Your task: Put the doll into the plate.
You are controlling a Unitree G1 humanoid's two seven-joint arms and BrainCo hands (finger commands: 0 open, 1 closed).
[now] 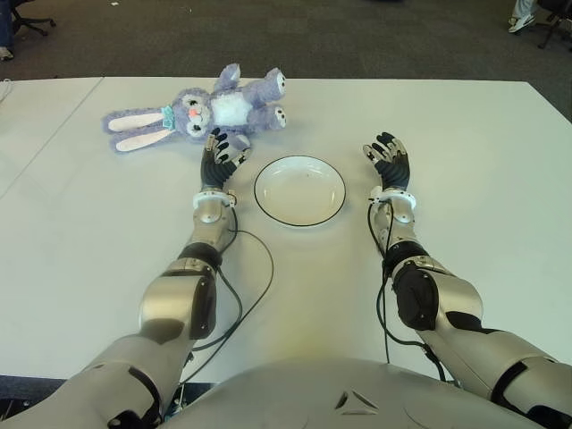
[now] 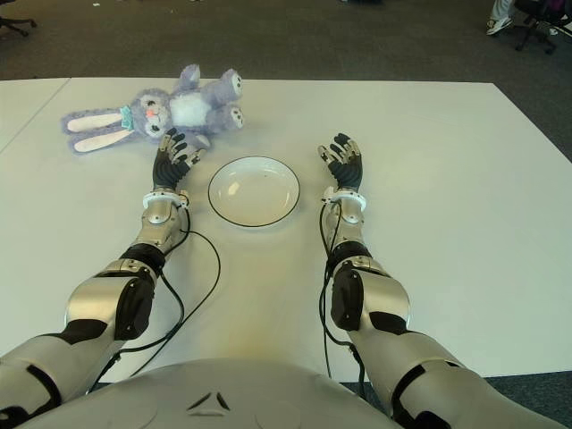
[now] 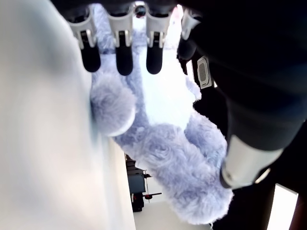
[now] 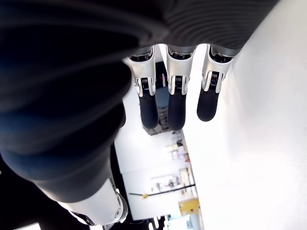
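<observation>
Left hand [image 1: 221, 152] fingers [image 3: 123, 57] seemingly just short of doll [image 1: 201, 112]; plate [image 1: 299, 190] beside.

White table [image 1: 465, 161], broad, matte, evenly lit. Seam toward far left, second white table [image 1: 36, 107] butted against it. Dark grey carpet [image 1: 357, 36] beyond. Office chair base [image 1: 27, 22] far left, another [image 1: 554, 22] far right beside a shoe [image 1: 521, 20].

Left hand [image 1: 222, 152] reaching toward 12 o'clock, fingers [image 3: 123, 60] extended, holding nothing. Right hand [image 1: 388, 161] lying at 3 o'clock, fingers loose.
</observation>
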